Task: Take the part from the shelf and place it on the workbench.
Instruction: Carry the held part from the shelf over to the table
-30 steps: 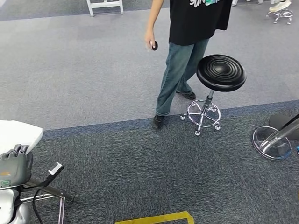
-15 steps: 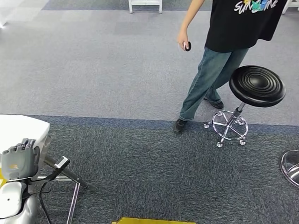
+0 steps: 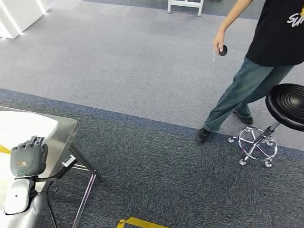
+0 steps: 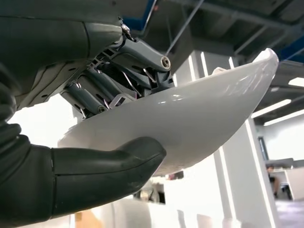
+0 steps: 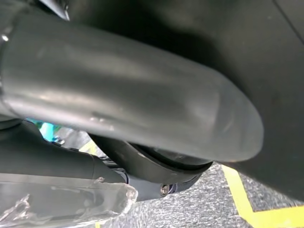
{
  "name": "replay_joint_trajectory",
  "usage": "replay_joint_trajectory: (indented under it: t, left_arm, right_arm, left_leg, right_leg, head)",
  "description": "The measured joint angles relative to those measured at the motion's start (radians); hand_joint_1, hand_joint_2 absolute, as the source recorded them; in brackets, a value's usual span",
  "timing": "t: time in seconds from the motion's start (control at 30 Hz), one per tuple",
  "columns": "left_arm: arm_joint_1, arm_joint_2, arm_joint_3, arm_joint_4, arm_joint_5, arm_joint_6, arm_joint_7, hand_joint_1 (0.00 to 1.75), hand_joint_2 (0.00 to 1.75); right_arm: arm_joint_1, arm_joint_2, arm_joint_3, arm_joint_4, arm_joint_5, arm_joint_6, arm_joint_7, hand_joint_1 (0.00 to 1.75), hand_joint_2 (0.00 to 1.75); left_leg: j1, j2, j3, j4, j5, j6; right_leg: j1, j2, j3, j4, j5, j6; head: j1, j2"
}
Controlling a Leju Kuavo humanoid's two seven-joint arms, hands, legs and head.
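Observation:
My left hand (image 3: 28, 159) is at the lower left of the head view and holds a white, glossy, curved part (image 3: 25, 128) that reaches forward from it. Close up, the part (image 4: 201, 114) lies between the thick thumb (image 4: 107, 166) and the darker fingers (image 4: 104, 85). Under the part's far end shows the corner of a metal workbench (image 3: 66, 133) on slanted legs. My right hand is blurred and dark in the right wrist view, and its state is unreadable there.
A person in a black shirt and jeans (image 3: 251, 80) stands at the right, holding a small black round object (image 3: 223, 50). A black stool (image 3: 287, 104) on a chrome base is beside them. Yellow floor tape (image 3: 139, 222) forms a corner on the dark carpet.
The camera has turned left: the person and stool slid to the right of the picture, and more of the metal workbench has come in at the left. My left hand still holds the part.

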Motion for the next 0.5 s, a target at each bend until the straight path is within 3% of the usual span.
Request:
replay_joint_trajectory:
  t: [0.03,0.1,0.17,0.2,0.23,0.27,0.3,0.37,0.43,0.47,0.5]
  left_arm:
    - [-0.007,0.003,-0.013,0.009,0.000,0.000,0.011,1.75,1.75]
    - [-0.024,0.007,-0.040,0.024,0.000,0.000,0.033,1.75,1.75]
    - [-0.033,0.011,-0.062,0.033,0.000,0.000,0.049,1.75,1.75]
    - [-0.029,0.013,-0.068,0.035,0.000,0.000,0.054,1.75,1.75]
    - [-0.018,0.017,-0.070,0.034,0.000,0.001,0.055,1.75,1.75]
    - [-0.003,0.020,-0.068,0.032,0.000,0.001,0.053,1.75,1.75]
    - [0.014,0.023,-0.061,0.027,0.000,0.001,0.048,1.75,1.75]
    - [0.045,0.025,-0.041,0.011,0.000,0.001,0.029,1.75,1.75]
    - [0.068,0.025,-0.018,-0.005,0.000,0.001,0.009,1.75,1.75]
    - [0.078,0.024,-0.007,-0.012,0.000,0.001,0.002,1.75,1.75]
    - [0.089,0.024,0.002,-0.017,0.000,0.001,-0.002,1.75,1.75]
  right_arm:
    - [-0.003,0.000,0.000,0.000,0.005,0.012,0.006,0.00,0.00]
    - [-0.009,0.000,0.002,0.000,0.013,0.016,0.009,0.00,0.00]
    - [-0.010,0.000,0.004,0.000,0.008,-0.019,-0.020,0.00,0.00]
    - [-0.008,0.001,0.004,0.000,-0.003,-0.049,-0.053,0.00,0.00]
    - [-0.004,0.001,0.001,0.000,-0.021,-0.083,-0.097,0.00,0.00]
    - [0.002,0.002,-0.004,0.000,-0.043,-0.114,-0.148,0.00,0.00]
    - [0.008,0.003,-0.012,0.000,-0.065,-0.138,-0.202,0.00,0.00]
    - [0.018,0.006,-0.035,0.000,-0.104,-0.168,-0.304,0.00,0.00]
    - [0.020,0.012,-0.059,-0.001,-0.129,-0.182,-0.377,0.00,0.00]
    - [0.020,0.015,-0.068,-0.001,-0.136,-0.185,-0.395,0.00,0.00]
    - [0.020,0.017,-0.076,-0.002,-0.139,-0.187,-0.405,0.00,0.00]
  left_leg:
    - [0.001,-0.011,0.000,-0.002,0.000,0.006]
    - [0.006,-0.029,0.002,-0.005,0.003,0.018]
    - [0.006,-0.049,0.001,-0.005,0.002,0.025]
    - [0.004,-0.061,0.002,-0.005,0.002,0.027]
    - [0.003,-0.074,0.004,-0.004,0.001,0.027]
    - [0.002,-0.087,0.006,-0.004,0.000,0.027]
    - [0.002,-0.101,0.009,-0.004,-0.001,0.027]
    - [0.002,-0.128,0.011,-0.002,-0.004,0.022]
    - [0.005,-0.155,0.002,0.000,-0.002,0.012]
    - [0.007,-0.168,-0.002,0.000,0.002,0.005]
    - [0.010,-0.181,-0.006,-0.001,0.004,-0.002]
  right_leg:
    - [-0.001,0.010,-0.002,0.006,-0.008,0.005]
    - [-0.004,0.061,-0.033,0.072,-0.047,0.013]
    - [-0.005,0.107,-0.103,0.210,-0.105,0.015]
    - [-0.005,0.114,-0.137,0.271,-0.122,0.014]
    - [-0.004,0.117,-0.158,0.301,-0.120,0.012]
    - [-0.004,0.120,-0.161,0.291,-0.098,0.008]
    - [-0.004,0.126,-0.146,0.243,-0.060,0.005]
    - [-0.010,0.176,-0.093,0.108,0.014,-0.002]
    - [-0.014,0.221,-0.058,0.031,0.034,-0.004]
    - [-0.015,0.224,-0.052,0.024,0.030,-0.005]
    - [-0.014,0.211,-0.047,0.019,0.029,-0.008]
  head:
    - [0.002,0.000]
    - [0.006,0.000]
    - [0.010,0.000]
    - [0.010,0.000]
    - [0.011,0.000]
    - [0.011,0.000]
    - [0.011,0.000]
    - [0.011,0.000]
    - [0.011,0.000]
    - [0.011,0.000]
    - [0.011,0.000]
